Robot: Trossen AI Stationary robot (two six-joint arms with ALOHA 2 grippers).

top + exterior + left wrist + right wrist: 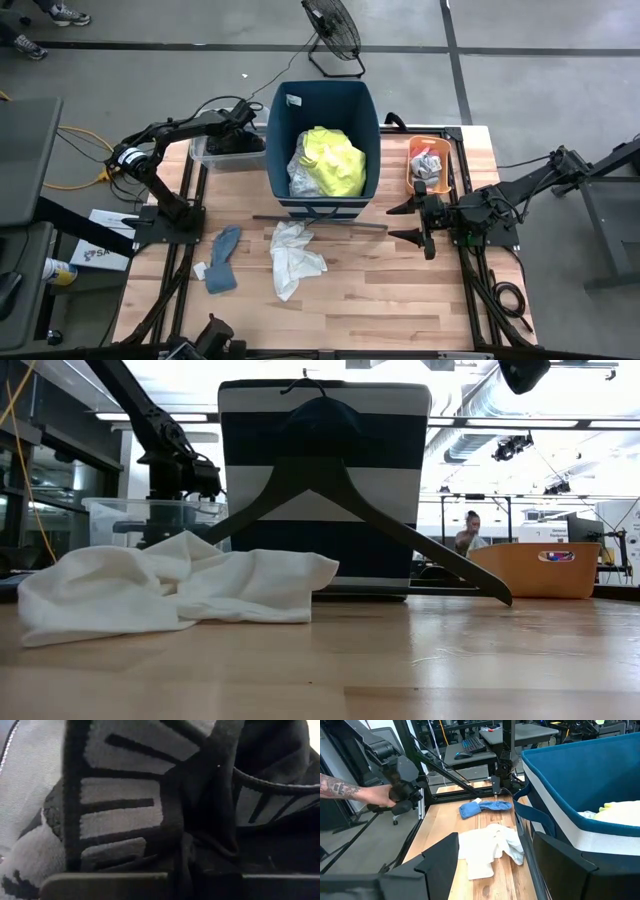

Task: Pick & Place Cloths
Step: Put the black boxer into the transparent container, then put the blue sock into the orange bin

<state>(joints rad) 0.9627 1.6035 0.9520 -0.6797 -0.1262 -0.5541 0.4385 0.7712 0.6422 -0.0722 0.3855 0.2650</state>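
High view: crumpled white cloth (292, 257), limp blue cloth (223, 259) on wood-plank table (380, 290)

A tall blue bin (323, 105) stood at the back middle of the wooden table (400, 290), with a dark hanger (340, 495) against its front. An orange tub (446, 165) sat just beside it, and a floor fan (332, 28) stood beyond the table.

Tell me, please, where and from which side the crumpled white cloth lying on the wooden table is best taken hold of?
Probably at the raised, bunched folds of the crumpled white cloth, nearest the dark-blue bin. Come straight down from above: it lies loose on the wooden table, and the low view shows a humped ridge the open right end effector could pinch.
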